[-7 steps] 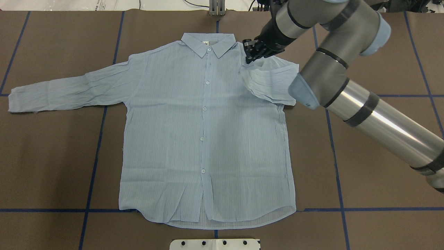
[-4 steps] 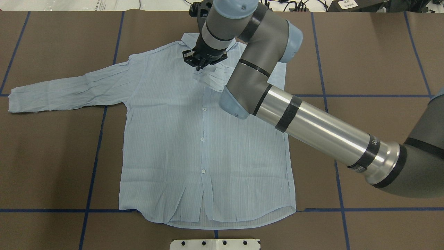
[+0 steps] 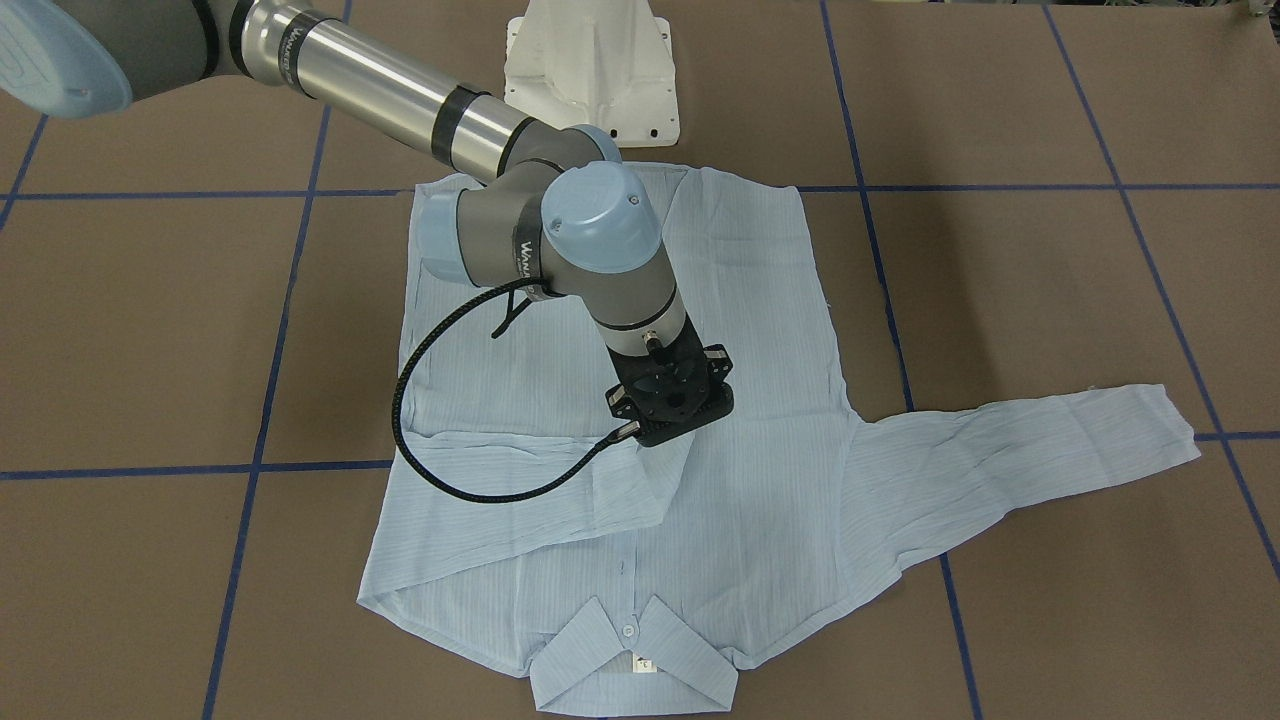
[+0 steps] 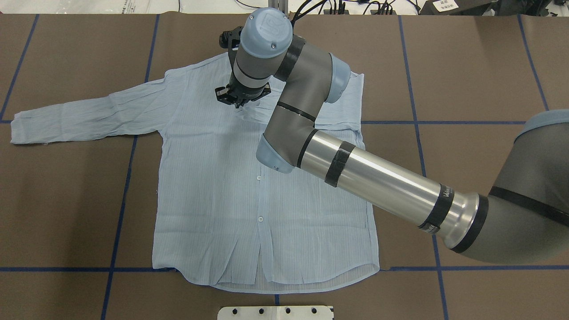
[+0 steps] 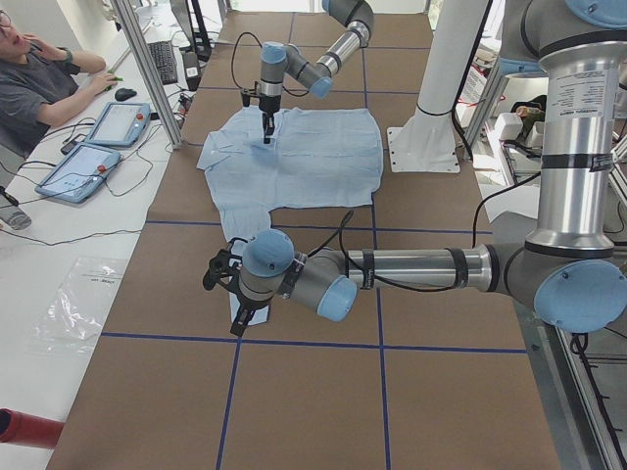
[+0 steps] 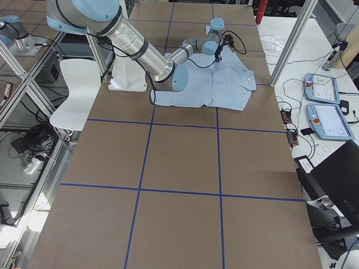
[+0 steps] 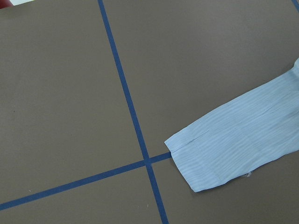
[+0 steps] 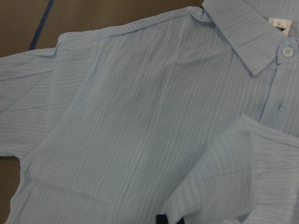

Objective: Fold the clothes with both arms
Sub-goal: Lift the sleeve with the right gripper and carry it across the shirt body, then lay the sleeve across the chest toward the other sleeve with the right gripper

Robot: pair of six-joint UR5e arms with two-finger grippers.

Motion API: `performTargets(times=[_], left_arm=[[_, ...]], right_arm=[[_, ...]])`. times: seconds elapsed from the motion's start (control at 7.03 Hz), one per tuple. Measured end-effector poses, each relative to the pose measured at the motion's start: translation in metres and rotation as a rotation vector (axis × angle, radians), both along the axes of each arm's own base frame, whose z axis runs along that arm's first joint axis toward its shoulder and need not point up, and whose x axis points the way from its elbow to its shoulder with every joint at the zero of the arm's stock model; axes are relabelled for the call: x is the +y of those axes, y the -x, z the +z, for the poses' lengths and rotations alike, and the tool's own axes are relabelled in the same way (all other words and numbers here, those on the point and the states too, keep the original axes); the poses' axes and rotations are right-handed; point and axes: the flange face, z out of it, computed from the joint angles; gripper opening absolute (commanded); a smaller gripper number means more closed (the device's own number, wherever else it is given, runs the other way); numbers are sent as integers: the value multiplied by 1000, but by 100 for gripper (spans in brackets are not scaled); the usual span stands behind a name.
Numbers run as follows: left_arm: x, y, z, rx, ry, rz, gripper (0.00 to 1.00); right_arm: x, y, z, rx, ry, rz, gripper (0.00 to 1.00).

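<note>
On the taped desk (image 4: 66, 213), right jaws pinch the shirt's (image 4: 213, 186) sleeve (image 4: 254, 112) at 12 o'clock for folding inward; left jaws open and empty.

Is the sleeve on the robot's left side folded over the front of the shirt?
No, that sleeve lies stretched out flat on the table, beside the body of the shirt.

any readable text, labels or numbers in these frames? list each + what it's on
"3": white tag inside the collar of the shirt; a small mark after it is unreadable.
"WAN…": black band on the right arm; the rest is blurred.
Embossed logo on the blue joint cap: unreadable.
White label beyond the table's far edge: too blurred.
</note>
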Motion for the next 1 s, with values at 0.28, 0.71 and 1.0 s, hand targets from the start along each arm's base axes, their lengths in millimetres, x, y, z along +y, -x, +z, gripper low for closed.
performTargets(times=[0.28,0.71,1.0], left_arm=[[-5,0,1,-1,1,-1,99],[-8,0,1,1,12,-12,99],[-9,-1,2,9,14,-34,99]], right_arm=[[23,23,-34,-49,-67,52,100],[31,29,-45,-66,5,103,100],[29,35,1,-5,50,163,100]])
